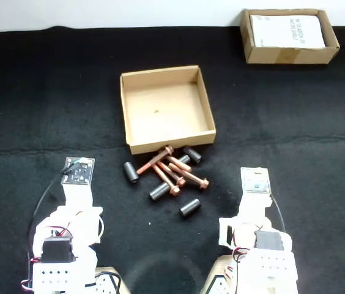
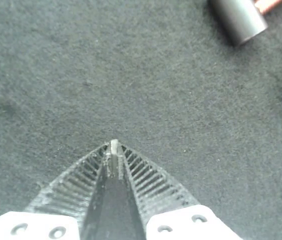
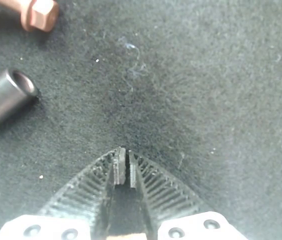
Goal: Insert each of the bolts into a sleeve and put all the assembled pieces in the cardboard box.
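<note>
Copper bolts (image 1: 172, 168) and black sleeves (image 1: 130, 172) loose mid-frame, just below cardboard box (image 1: 166, 110) | box empty, nothing assembled yet, all to do | left gripper (image 2: 114, 147) closed, empty-handed | right gripper (image 3: 123, 160) closed, empty-handed

**Closed right gripper (image 3: 123, 171) near a sleeve (image 3: 3, 100)**

The gripper hangs over the black counter (image 3: 206, 90), fingertips almost together, holding nothing. The dark sleeve lies on its side, open end showing. A copper bolt head (image 3: 41, 12) sits near the sleeve, not touching.

Coppery glossy metal bolts (image 1: 188, 175), matt black cloth (image 1: 295, 122)
</note>
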Available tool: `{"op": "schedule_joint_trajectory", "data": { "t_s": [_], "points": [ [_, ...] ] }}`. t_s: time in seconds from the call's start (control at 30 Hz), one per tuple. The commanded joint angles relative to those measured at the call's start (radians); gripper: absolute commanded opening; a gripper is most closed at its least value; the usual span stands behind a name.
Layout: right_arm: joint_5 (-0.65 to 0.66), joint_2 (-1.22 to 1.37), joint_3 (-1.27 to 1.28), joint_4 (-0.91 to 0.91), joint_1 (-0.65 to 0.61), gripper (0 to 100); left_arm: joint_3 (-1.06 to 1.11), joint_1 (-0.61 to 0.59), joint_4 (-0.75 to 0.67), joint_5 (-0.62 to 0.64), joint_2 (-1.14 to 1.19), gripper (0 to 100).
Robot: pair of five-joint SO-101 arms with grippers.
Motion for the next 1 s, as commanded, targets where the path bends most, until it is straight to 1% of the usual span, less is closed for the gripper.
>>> {"op": "schedule_joint_trajectory", "data": {
  "t_s": [0.0,0.33,0.43,0.53,0.67,0.73,0.87,0.97],
  "points": [
    [0.009,0.008,0.024,-0.007,0.035,0.8,0.016,0.024,0.002,0.008,-0.004,1],
    [0.009,0.008,0.024,-0.007,0.035,0.8,0.013,0.021,0.000,0.006,-0.004,1],
    [0.012,0.008,0.024,-0.007,0.035,0.8,-0.019,0.019,-0.003,0.003,-0.004,1],
    [0.012,0.008,0.024,-0.007,0.033,0.8,-0.073,0.008,-0.072,0.006,-0.004,1],
    [0.011,0.008,0.024,-0.008,0.024,0.8,-0.124,-0.038,-0.160,0.003,-0.004,2],
    [0.009,0.008,0.022,-0.022,0.024,0.9,-0.150,-0.048,-0.181,0.003,-0.004,6],
    [0.008,0.007,-0.022,-0.127,0.033,0.9,-0.240,-0.041,-0.175,0.011,-0.002,20],
    [0.012,0.007,-0.074,-0.130,0.045,0.9,-0.321,-0.042,-0.114,0.012,-0.002,23]
  ]
}}
